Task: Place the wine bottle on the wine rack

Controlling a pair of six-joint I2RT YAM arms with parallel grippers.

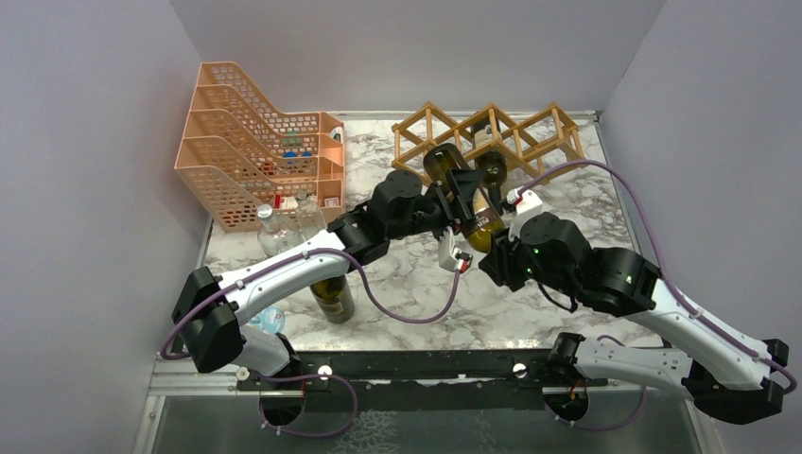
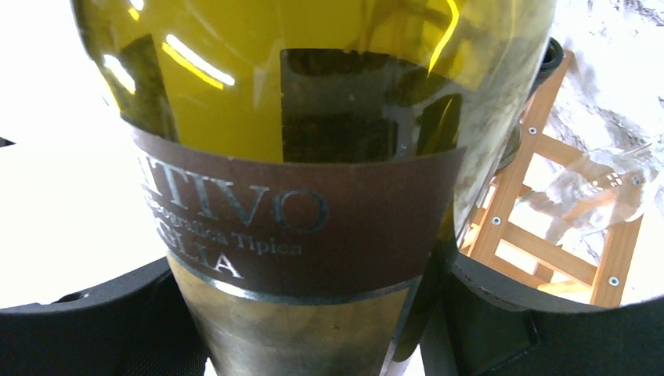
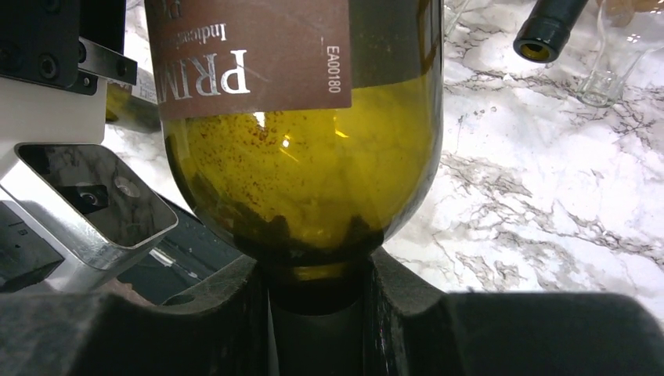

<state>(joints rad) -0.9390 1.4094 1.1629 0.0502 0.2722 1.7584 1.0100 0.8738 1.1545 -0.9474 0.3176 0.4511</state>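
Far left at the back sits an orange mesh tray (image 1: 248,142), with clear bottles (image 1: 284,222) in front of it and a second dark bottle (image 1: 333,298) standing on the marble table (image 1: 416,284). Mid-frame, the left gripper (image 1: 465,199) is clamped around the labelled body of the wine bottle (image 1: 443,163). The bottle's tipped over, off the table, its base pointing at the wine rack (image 1: 488,133) just behind. Can't tell if they touch. The right gripper (image 3: 317,290) is pinching the neck.
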